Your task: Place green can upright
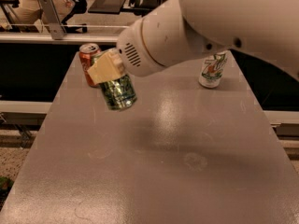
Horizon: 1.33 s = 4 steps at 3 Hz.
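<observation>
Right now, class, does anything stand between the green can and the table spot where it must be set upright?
Nothing visible does. The gripper holds the green can tilted over bare table; the red can stands close behind it, left, and the white can far right.

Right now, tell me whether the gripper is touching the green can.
Touching. The camera view shows the gripper, at the far left of the table by the red can, clamped over the top of the green can, no gap between them.

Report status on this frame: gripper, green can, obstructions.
Gripper shut on green can, over far-left of table. Can slightly tilted, seemingly not set down. Red can close behind it; white can far right, well apart.
</observation>
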### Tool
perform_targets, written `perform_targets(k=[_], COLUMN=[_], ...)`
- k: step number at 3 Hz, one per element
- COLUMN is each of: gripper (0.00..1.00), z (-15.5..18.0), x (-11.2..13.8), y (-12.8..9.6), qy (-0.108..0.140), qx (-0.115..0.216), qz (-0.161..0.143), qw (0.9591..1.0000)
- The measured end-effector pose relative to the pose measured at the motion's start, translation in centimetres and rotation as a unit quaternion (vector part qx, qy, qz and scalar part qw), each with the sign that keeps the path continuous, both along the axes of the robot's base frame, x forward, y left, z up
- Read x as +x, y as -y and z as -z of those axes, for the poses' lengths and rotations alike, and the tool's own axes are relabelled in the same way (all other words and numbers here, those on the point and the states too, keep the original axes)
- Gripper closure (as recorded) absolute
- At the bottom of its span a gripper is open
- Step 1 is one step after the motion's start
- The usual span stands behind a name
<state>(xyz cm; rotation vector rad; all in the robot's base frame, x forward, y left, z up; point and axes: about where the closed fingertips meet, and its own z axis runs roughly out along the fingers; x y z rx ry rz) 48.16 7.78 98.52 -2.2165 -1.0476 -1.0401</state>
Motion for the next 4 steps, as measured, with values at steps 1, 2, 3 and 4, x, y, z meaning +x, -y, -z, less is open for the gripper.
perform_targets(k=[1,2,3,4], gripper=[1.00,1.00,1.00,1.00], z=[0.9,1.9,2.7,3.6], x=[-0.7,-1.2,-1.5,-2.1], y=[0.6,0.7,0.4,0.0], qy=[0.034,0.063,0.097,0.123], qx=[0.030,0.064,0.090,0.113], qz=[0.008,0.006,-0.010,-0.032], qw=[0.9989,0.9960,0.9912,0.9854])
